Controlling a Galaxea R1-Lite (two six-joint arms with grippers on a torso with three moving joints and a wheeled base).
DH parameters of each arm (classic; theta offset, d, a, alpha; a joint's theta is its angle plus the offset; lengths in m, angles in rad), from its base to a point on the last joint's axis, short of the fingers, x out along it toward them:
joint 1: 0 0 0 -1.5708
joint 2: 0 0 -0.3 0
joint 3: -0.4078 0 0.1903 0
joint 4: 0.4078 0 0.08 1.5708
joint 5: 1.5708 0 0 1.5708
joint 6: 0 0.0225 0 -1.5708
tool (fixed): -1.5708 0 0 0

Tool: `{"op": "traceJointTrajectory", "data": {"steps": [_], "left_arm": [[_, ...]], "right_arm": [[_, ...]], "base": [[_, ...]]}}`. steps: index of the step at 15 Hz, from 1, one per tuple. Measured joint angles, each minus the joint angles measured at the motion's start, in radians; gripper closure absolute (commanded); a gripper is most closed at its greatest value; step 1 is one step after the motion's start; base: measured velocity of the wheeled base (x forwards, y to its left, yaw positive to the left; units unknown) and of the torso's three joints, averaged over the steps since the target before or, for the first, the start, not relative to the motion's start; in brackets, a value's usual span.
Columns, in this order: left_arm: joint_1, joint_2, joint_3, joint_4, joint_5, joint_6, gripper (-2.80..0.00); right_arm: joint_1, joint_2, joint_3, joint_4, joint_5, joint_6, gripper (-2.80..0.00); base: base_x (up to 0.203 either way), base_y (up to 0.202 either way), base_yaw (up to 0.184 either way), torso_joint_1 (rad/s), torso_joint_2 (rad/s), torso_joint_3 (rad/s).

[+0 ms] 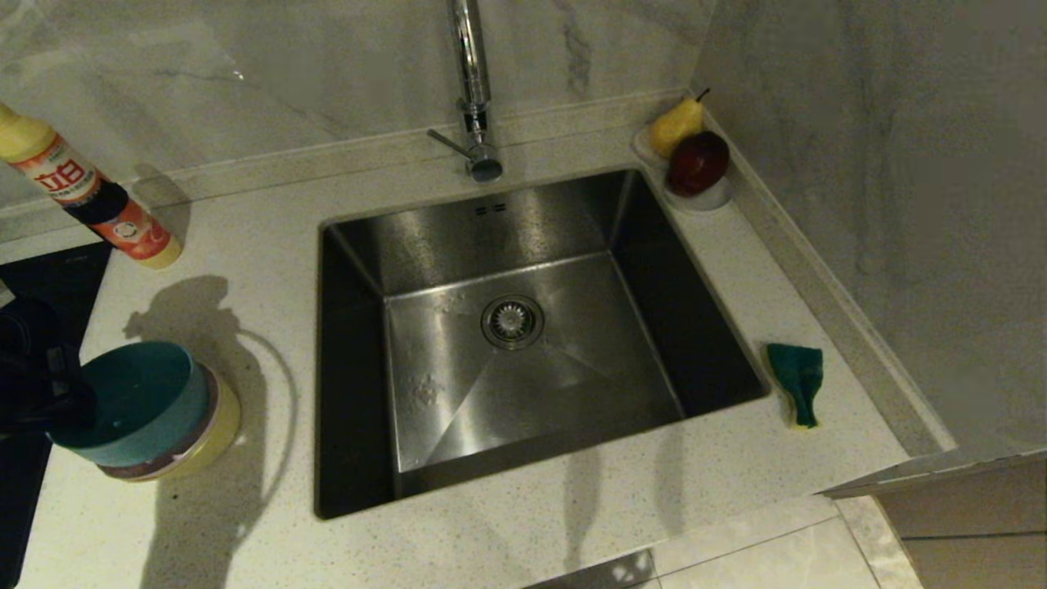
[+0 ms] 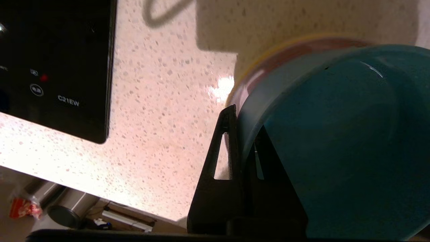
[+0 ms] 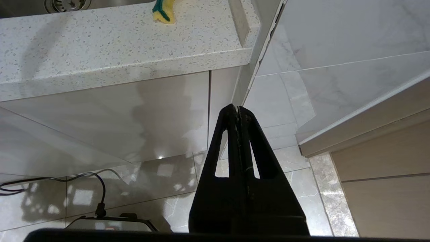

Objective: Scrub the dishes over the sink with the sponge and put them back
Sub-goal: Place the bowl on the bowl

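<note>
On the worktop (image 1: 245,540) left of the sink (image 1: 523,343), the left end effector (image 2: 242,141) is clenched on the rim of the blue bowl (image 1: 135,405), which sits tilted atop the pink bowl (image 1: 176,458) and yellow bowl (image 1: 221,425) stacked beneath it. The sponge (image 1: 797,380) lies green side up on the worktop just beside the sink's right edge. The right end effector (image 3: 238,116) hangs below the worktop's edge, pressed closed on nothing. A pear (image 1: 675,127) and an apple (image 1: 698,162) rest in the far corner, and a detergent bottle (image 1: 90,200) leans at the left.

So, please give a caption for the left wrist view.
Left pincer clamps the blue bowl's rim, tilting it on the stacked bowls.
</note>
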Motion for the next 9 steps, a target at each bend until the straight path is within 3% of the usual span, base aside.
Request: {"op": "traceJointTrajectory", "data": {"steps": [9], "left_arm": [[0.0, -0.036, 0.046, -0.008, 0.003, 0.002, 0.0]], "right_arm": [[0.0, 0.0, 0.0, 0.0, 0.0, 0.0, 0.0]], "base": [[0.0, 0.0, 0.0, 0.0, 0.0, 0.0]]}}
